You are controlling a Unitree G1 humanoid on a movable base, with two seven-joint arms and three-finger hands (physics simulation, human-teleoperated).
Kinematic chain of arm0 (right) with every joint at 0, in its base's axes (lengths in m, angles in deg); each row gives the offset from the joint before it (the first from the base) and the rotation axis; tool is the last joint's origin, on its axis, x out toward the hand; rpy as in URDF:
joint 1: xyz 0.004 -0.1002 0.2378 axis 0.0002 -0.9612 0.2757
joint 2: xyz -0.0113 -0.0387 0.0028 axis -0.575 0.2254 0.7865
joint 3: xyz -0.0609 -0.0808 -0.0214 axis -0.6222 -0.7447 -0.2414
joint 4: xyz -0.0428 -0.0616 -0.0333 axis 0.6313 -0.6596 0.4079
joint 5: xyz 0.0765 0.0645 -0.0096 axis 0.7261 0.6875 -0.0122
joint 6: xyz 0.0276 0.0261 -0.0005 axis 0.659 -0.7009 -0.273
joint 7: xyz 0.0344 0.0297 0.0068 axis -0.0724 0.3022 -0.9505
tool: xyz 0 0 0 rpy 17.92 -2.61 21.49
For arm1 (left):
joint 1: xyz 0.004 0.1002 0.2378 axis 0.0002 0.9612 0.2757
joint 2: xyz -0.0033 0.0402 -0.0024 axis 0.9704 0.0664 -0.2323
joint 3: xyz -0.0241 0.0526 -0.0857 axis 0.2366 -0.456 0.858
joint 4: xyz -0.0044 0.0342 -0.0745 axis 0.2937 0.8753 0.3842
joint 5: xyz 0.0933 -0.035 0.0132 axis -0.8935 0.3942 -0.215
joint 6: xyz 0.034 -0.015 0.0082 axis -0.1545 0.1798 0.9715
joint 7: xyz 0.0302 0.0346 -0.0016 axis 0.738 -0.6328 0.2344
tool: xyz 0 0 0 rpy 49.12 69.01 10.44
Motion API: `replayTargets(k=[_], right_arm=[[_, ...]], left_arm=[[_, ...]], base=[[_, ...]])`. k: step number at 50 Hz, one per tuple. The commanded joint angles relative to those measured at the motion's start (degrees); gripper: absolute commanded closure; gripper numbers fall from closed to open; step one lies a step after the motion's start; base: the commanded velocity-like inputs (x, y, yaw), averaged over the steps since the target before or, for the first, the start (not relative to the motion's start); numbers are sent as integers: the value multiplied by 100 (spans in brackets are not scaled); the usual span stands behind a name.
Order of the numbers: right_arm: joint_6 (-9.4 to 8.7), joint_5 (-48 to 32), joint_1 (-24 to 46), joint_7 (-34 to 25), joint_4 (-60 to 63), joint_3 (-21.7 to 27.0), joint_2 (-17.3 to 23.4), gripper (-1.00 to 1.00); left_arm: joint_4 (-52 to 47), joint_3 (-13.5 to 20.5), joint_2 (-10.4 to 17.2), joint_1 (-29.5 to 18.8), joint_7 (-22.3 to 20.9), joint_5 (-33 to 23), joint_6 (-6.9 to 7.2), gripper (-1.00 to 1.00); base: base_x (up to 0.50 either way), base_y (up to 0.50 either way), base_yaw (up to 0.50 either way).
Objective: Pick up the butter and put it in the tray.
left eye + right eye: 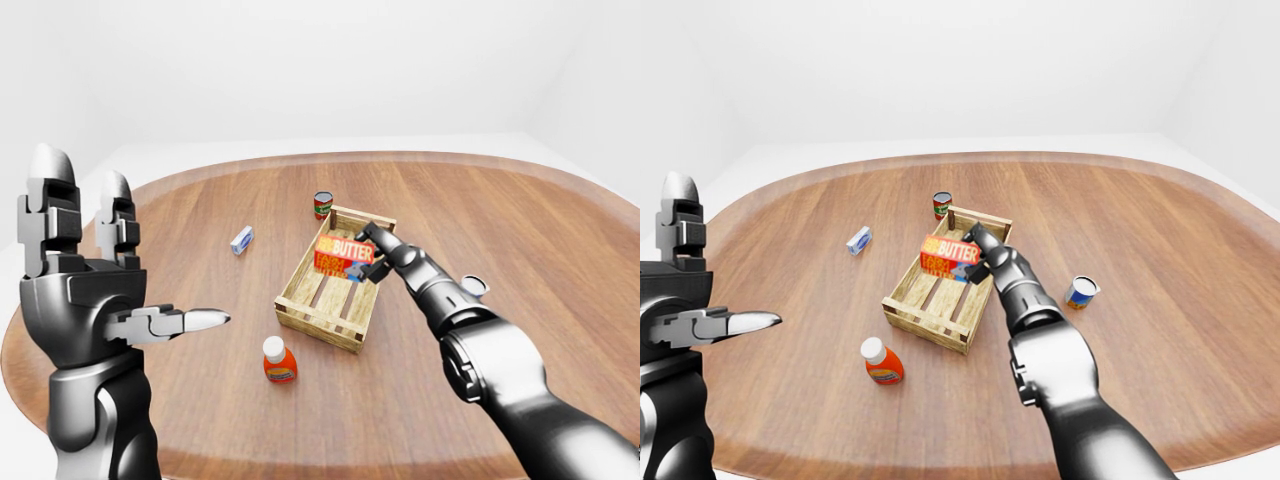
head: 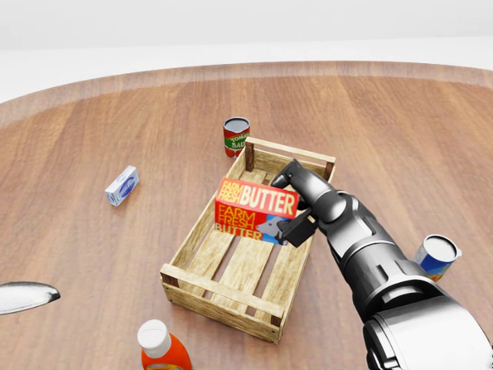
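The butter (image 2: 255, 210) is a red and orange box lettered "FARM FRESH BUTTER". It hangs tilted over the middle of the wooden slatted tray (image 2: 192, 243), a little above its slats. My right hand (image 2: 296, 202) is shut on the box's right end, reaching in from the lower right of the head view. My left hand (image 1: 120, 300) is raised at the left of the left-eye view, open, fingers up, holding nothing. Only one fingertip (image 2: 27, 295) of the left hand shows in the head view.
A red tomato sauce can (image 2: 236, 136) stands just beyond the tray's top corner. A small blue and white box (image 2: 122, 185) lies to the left. An orange bottle with a white cap (image 2: 162, 348) stands at the bottom. A blue can (image 2: 436, 257) sits to the right of my arm.
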Motion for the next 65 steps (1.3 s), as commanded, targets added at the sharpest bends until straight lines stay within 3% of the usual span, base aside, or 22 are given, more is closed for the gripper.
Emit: replayTargets(k=[1, 28, 61, 62, 63, 64, 65], right_arm=[[0, 146, -8, 237, 131, 427, -136, 100], [0, 80, -451, 377, 49, 453, -209, 100], [0, 68, -506, 343, 25, 519, -269, 100], [0, 67, -510, 336, 24, 516, -270, 44], [0, 78, -513, 303, 23, 523, -268, 11], [0, 86, -510, 273, 26, 524, -267, -100], [0, 89, -503, 278, 29, 523, -264, -100]], left_arm=[[19, 49, 25, -31, -1, 39, 0, -100], [-2, 105, 62, -66, 44, 123, 0, -100], [-78, 183, 94, -68, 84, 229, 0, -100], [-75, 177, 91, -60, 79, 222, 0, -100], [-66, 160, 85, -39, 53, 199, 0, -100], [-102, 165, 86, -48, 73, 219, 0, -100], [-107, 165, 86, -55, 83, 216, 0, -100]], base=[[0, 0, 0], [0, 0, 0], [0, 0, 0], [0, 0, 0], [0, 0, 0], [0, 0, 0], [0, 0, 0]])
